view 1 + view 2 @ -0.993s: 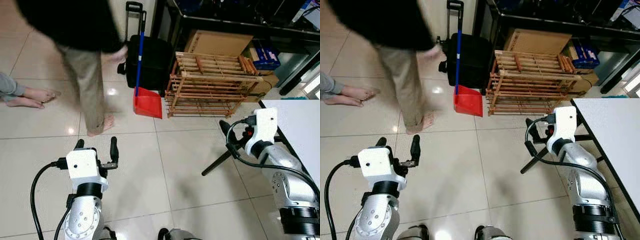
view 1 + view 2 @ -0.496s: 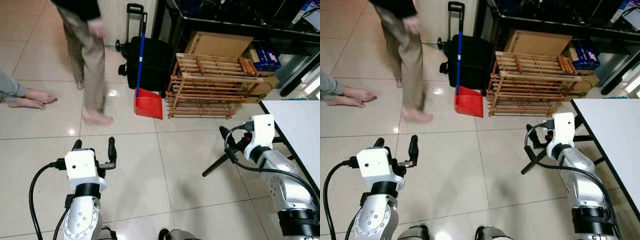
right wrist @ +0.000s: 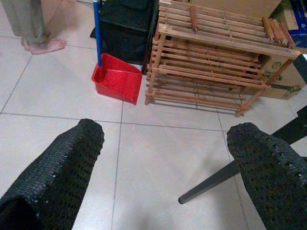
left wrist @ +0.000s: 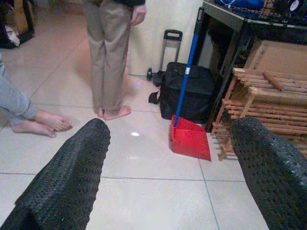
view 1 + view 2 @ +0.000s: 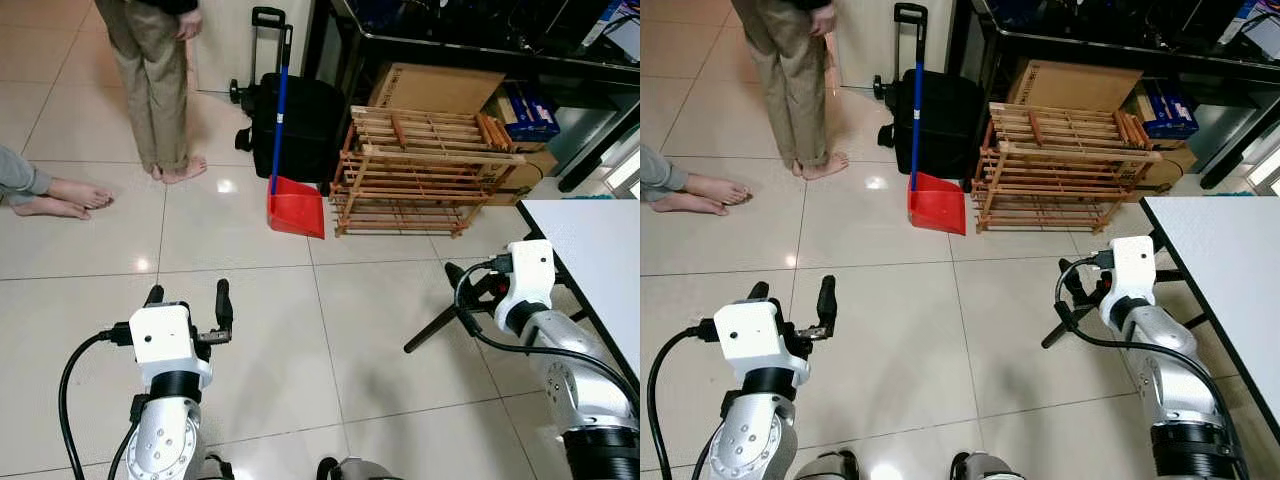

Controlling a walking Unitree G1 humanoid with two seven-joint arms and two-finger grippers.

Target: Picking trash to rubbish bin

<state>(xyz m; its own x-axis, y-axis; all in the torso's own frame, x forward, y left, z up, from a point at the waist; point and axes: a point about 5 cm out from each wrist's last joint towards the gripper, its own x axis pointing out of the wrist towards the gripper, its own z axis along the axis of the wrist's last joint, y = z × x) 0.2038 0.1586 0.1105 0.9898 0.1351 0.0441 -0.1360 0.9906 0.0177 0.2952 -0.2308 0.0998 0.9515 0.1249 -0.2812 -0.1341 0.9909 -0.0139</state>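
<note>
No trash item and no rubbish bin can be made out on the tiled floor [image 5: 330,330], so the location of the task's thing cannot be stated; the task is judged to be at its search stage, with pick-up, carry and drop all left to do. The nearest cleaning article is a red dustpan [image 5: 296,212] with a blue handle [image 5: 281,110], stood upright on the floor and leaned against a black trolley bag [image 5: 295,120]. Just beside it, a wooden slatted rack [image 5: 425,170] is set on the floor in front of a cardboard box [image 5: 440,88] under a dark shelf unit. The left tool [image 5: 188,298] is held high over bare tiles with its fingers spread apart and nothing between them. The right tool [image 3: 163,163] is likewise spread wide and empty, held near the corner of a white desk [image 5: 600,250] and above a dark slanted leg [image 5: 440,325]. A person's legs [image 5: 155,90] are seen standing near the bag, and another person's bare feet [image 5: 60,197] rest at the left edge.
</note>
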